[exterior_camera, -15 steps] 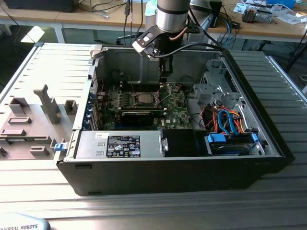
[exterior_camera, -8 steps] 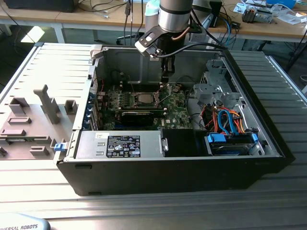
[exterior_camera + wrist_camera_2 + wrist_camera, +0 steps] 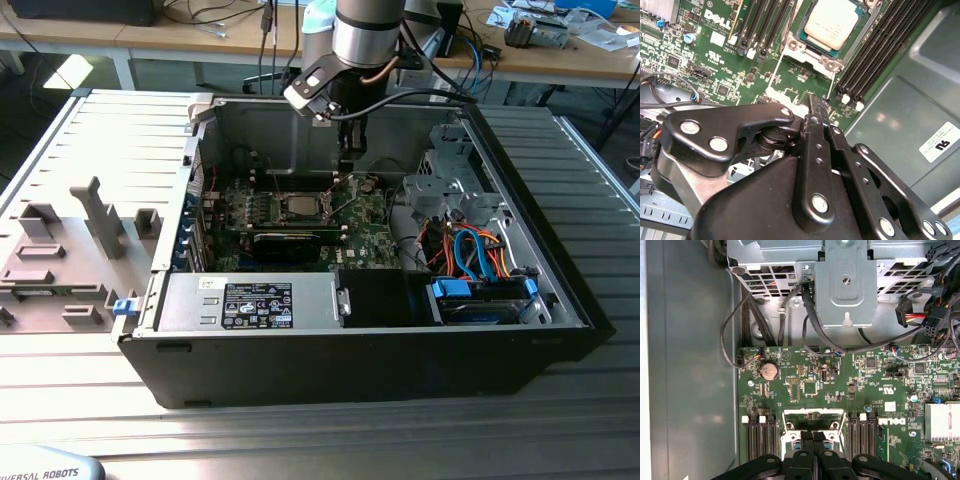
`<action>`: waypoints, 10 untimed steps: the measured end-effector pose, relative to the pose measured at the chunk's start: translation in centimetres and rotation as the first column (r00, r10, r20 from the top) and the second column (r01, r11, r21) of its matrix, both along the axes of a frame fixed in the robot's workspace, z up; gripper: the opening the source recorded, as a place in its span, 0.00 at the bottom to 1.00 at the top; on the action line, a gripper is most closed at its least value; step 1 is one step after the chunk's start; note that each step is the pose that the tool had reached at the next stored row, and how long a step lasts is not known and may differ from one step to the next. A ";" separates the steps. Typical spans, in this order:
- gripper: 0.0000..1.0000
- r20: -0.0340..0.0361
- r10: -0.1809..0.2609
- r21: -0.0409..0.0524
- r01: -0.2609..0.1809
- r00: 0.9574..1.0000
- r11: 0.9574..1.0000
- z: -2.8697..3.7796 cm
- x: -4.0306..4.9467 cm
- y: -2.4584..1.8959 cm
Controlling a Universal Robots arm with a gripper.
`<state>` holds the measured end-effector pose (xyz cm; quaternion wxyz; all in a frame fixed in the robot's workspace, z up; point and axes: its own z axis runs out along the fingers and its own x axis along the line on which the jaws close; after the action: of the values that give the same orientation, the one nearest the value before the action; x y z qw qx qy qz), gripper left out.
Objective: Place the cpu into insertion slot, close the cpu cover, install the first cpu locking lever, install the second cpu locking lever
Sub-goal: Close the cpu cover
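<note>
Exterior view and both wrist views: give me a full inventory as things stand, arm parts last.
computer case: one, black, open on the metal table
motherboard: one, green, inside the case
cpu: one, silvery, in the insertion slot
memory slots: several, black, flanking the insertion slot
coin battery: one, silver, on the motherboard
power supply: one, grey, case wall nearest the exterior camera
cables: several, orange and blue, exterior view's right
fixture blocks: several, grey, table, exterior view's left
gripper: one, black, shut, above the motherboard near the insertion slot
arm: one, silvery, over the case
</note>
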<state>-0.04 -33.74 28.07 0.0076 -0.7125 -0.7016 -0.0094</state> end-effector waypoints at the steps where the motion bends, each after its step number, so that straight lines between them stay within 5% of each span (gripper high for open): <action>1: 0.11 0.000 0.000 0.000 0.000 1.000 1.000 0.00 0.03 0.00; 10: 0.11 0.000 0.000 0.000 0.000 1.000 1.000 -0.01 0.47 0.01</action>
<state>0.43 -33.73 28.07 0.0076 -0.7124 -0.7016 -0.0094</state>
